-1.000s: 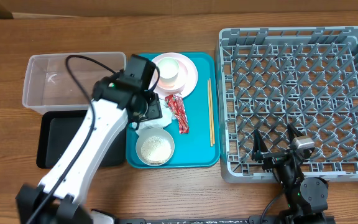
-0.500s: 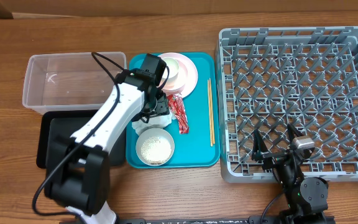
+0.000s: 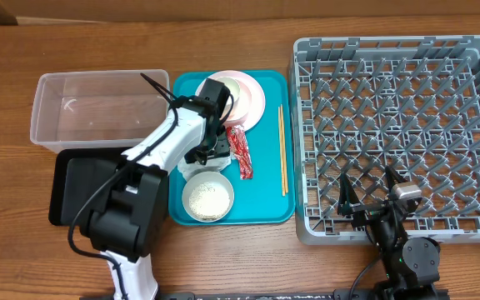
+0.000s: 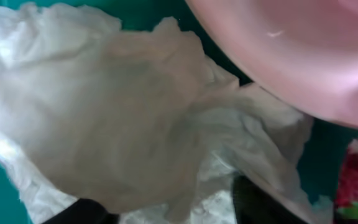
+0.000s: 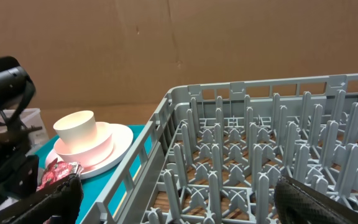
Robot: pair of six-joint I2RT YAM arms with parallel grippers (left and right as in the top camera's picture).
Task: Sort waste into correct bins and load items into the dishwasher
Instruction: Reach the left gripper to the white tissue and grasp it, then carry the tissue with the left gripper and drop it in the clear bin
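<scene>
Pink plate (image 4: 303, 56) and red wrapper (image 4: 356, 180) crowd the crumpled tissue (image 4: 135, 112).

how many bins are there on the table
2: the clear tub at the far left of the table, and the black tray right beside it on the robot's side. None seem hidden.

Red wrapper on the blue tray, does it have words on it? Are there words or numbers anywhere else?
Red wrapper: pale marks only, too small and blurred to read.
Black strip at the bottom edge of the overhead view: tiny white marks, too small to read.
Apart from a small white K-like mark on the clear tub's bottom, nothing else in any view shows words, numbers or signs.
</scene>
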